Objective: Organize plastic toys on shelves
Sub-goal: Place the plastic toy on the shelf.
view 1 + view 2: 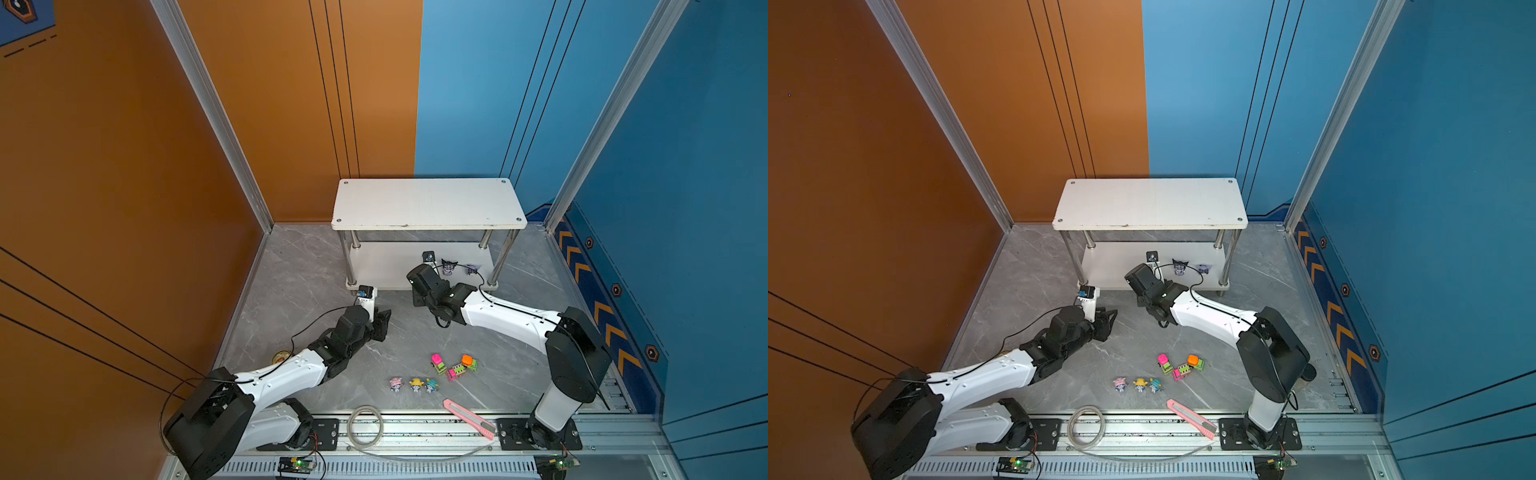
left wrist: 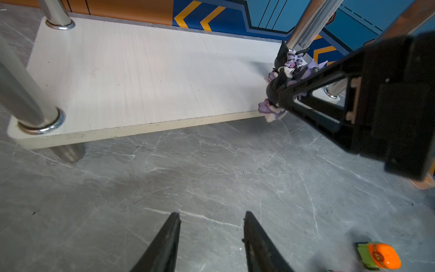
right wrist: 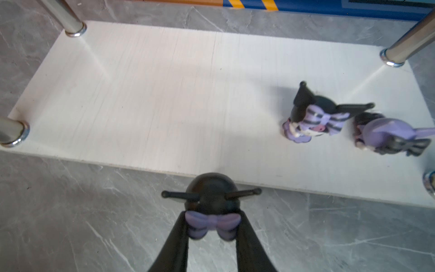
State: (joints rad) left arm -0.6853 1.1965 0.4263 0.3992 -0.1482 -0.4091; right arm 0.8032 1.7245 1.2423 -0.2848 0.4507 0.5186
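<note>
Evidently the shelves [image 1: 428, 203], the largest thing here, stand at the back of the floor [image 1: 316, 266]. Their top board [image 1: 1150, 203] is bare, while the lower board [image 3: 164, 94] carries 2 black-purple figurines [image 3: 308, 117] side by side toward its right end, which suggests a single kind is being grouped on that tier.

The right gripper [image 3: 213, 215] pinches a 3rd black-purple figurine [image 3: 211, 195] around its purple bow. It holds the toy at the lower board's front edge, left of that pair. I judge it is held low so it can pass under the top board and be set beside them.

The left gripper [image 2: 211, 214] is spread and empty above bare floor in front of the shelves, probably parked aside to leave room.

The 3 neon trucks [image 1: 457, 368] and 3 pastel figurines [image 1: 415, 384] lie on the floor well apart from the shelves, each kind bunched together.
</note>
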